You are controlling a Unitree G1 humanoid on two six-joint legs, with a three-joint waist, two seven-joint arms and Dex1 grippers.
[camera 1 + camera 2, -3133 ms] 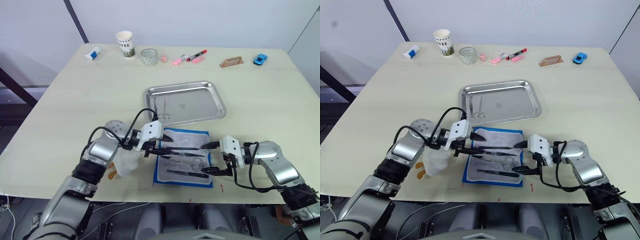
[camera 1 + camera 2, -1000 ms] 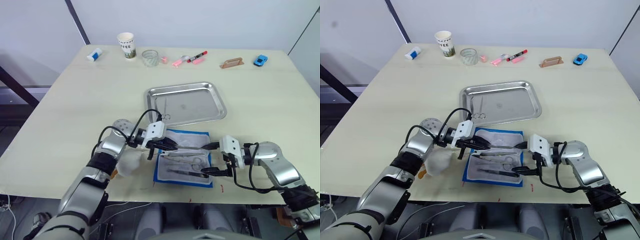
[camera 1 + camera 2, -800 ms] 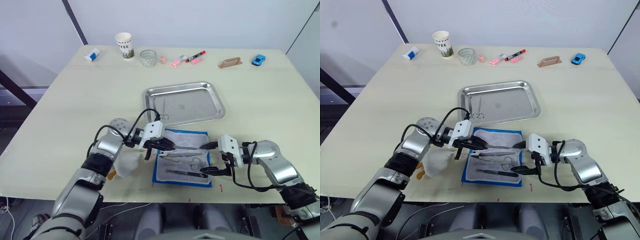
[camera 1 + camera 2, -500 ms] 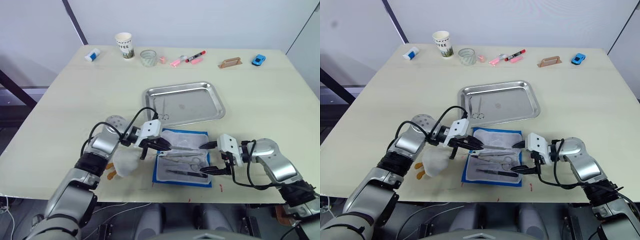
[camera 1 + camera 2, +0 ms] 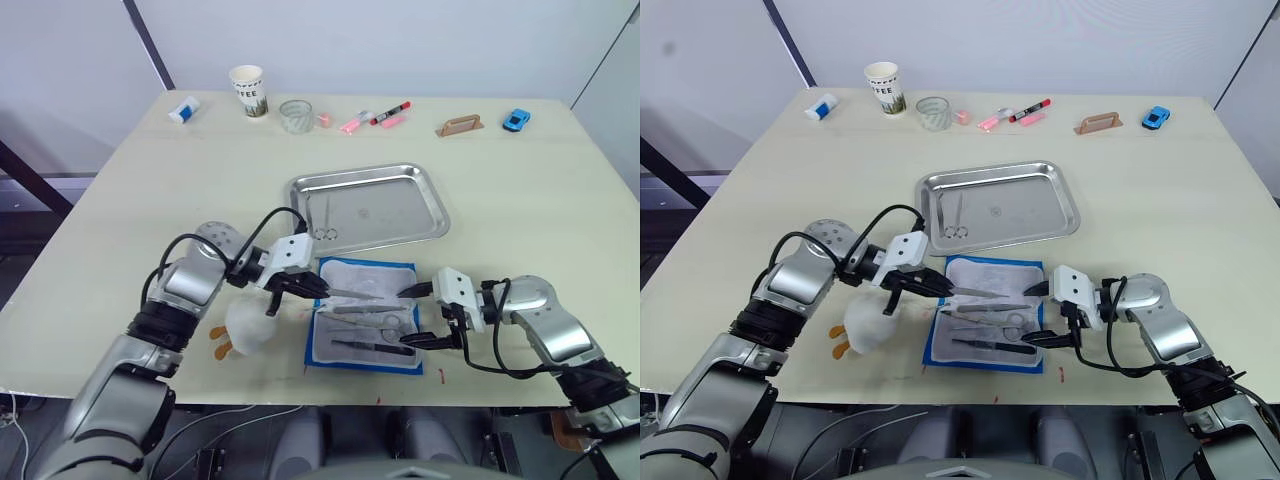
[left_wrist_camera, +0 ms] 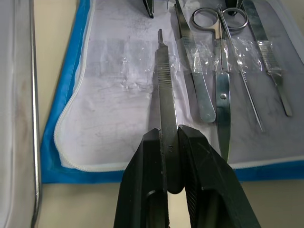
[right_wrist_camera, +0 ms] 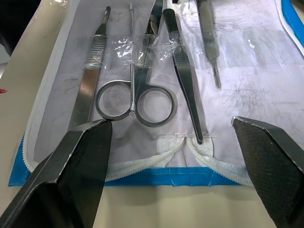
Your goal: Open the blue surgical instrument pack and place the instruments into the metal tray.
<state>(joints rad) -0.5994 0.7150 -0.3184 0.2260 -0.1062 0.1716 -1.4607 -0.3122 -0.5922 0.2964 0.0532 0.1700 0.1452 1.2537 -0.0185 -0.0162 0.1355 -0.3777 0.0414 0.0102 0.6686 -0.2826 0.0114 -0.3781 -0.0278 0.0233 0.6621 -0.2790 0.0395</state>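
Blue surgical instrument pack (image 5: 365, 316): lies open and flat, white lining up, just on the robot's side of the metal tray.
Metal tray (image 5: 437, 198): shiny, rim clear of the pack's far edge by a narrow strip of table; one pair of scissors (image 5: 326, 222) and a slim straight instrument lie inside at its left end (rest of the floor bare).
Left gripper (image 6: 169, 142): fingers clamped on a flat steel handle (image 6: 164, 80), held over the pack's tray-side left corner.
Right gripper (image 5: 422, 316): fingers spread wide, straddling the pack's right edge.
Instruments (image 7: 138, 88): ring-handled scissors, forceps, a probe and another handle lie side by side under clear straps.
Table (image 5: 150, 190): open surface left and right of the tray.
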